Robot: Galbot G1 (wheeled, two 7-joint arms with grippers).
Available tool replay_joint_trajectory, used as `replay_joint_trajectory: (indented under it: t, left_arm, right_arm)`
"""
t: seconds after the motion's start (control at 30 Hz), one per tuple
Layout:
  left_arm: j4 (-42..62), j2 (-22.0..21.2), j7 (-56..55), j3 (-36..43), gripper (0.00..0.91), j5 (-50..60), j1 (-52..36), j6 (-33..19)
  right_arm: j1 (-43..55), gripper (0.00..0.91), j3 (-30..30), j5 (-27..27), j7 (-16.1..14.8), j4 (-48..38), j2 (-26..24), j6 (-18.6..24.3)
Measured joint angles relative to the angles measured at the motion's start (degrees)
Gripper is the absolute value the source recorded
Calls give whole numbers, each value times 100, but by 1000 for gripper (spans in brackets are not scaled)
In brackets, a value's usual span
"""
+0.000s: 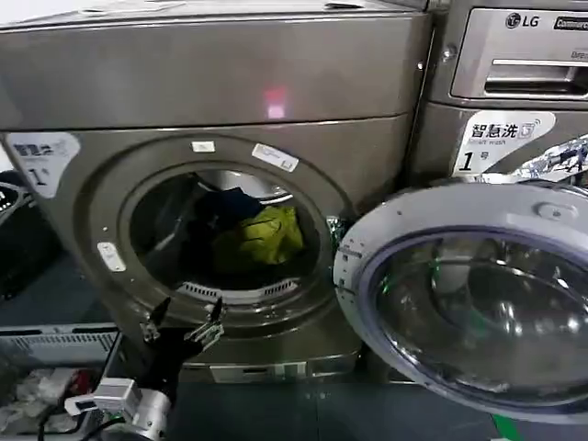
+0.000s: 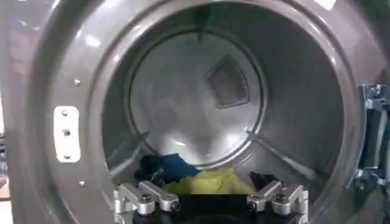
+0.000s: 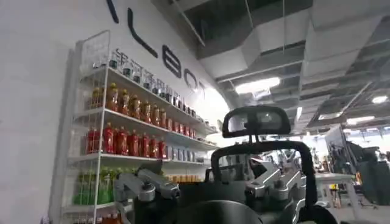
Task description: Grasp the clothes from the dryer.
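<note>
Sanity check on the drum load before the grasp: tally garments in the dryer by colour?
Yellow-green garment: 1
Dark navy garment: 1
Total: 2, inside the dryer, door swung open. The left gripper is open at the porthole's lower rim, not touching them.

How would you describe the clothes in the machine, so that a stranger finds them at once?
Start at the large bronze-grey front-loading dryer with its round door swung open. Look through the porthole to the drum floor: there lies a soft bundle of yellow-green fabric with a dark navy garment. Nothing else inside is coloured; the drum around it is bare grey metal.
</note>
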Motion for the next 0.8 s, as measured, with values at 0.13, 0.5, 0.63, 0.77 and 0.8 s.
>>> replay_joint_trajectory:
  t: [0.13, 0.5, 0.63, 0.77, 0.8]
  left_arm:
    - [0, -27, -23, 10, 907, -1, -2, 5]
    - [10, -33, 4, 18, 907, 12, -3, -19]
    - [12, -34, 6, 23, 907, 15, -12, -27]
    - [21, -36, 9, 32, 907, 20, -10, -32]
    - [24, -37, 10, 35, 907, 22, -12, -36]
  right_arm:
    - [-4, 907, 5, 0, -2, -8, -1, 7]
    - [-17, 907, 6, 1, 2, 2, 20, 40]
    - [-17, 907, 6, 1, 3, 11, 29, 43]
    - [-31, 907, -9, -1, 23, 28, 52, 61]
    - [-35, 907, -5, -2, 23, 27, 52, 61]
